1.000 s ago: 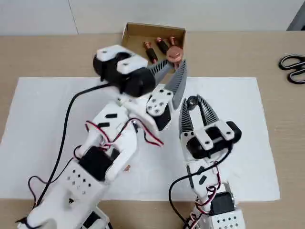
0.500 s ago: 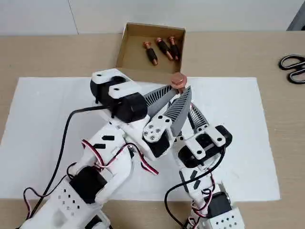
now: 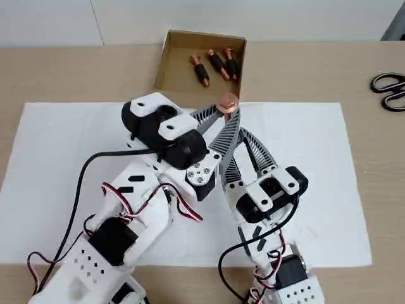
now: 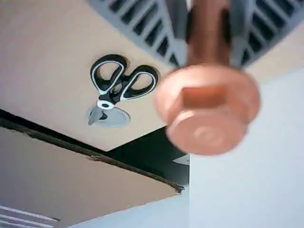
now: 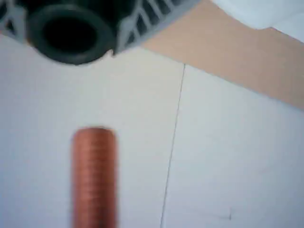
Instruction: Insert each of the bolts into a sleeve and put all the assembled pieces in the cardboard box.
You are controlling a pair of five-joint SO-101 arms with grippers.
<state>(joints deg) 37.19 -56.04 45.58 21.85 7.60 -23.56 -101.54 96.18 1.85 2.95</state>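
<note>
Three assembled pieces [image 3: 217, 62] lie side by side in the cardboard box [image 3: 171, 60], which sits at the far edge of the table [image 3: 63, 69], just beyond a white paper sheet [image 3: 76, 139]. The left gripper [image 3: 226, 109] is raised over the far edge of that sheet, near the box's front wall, and its fingers are clamped on the shank of a copper bolt [image 3: 227, 100], whose hexagonal head stands clear of the fingertips. The right gripper [image 5: 76, 19] sits close beside it, partly tucked under the left arm in the high view, and is closed around a black sleeve [image 5: 70, 35] with its open bore facing the wrist camera. In the right wrist view the bolt's threaded end is near the sleeve's mouth but apart from it, and not quite in line with the bore. A pair of black-handled scissors [image 3: 389, 88] lies on the bare table, well away from both arms.
</note>
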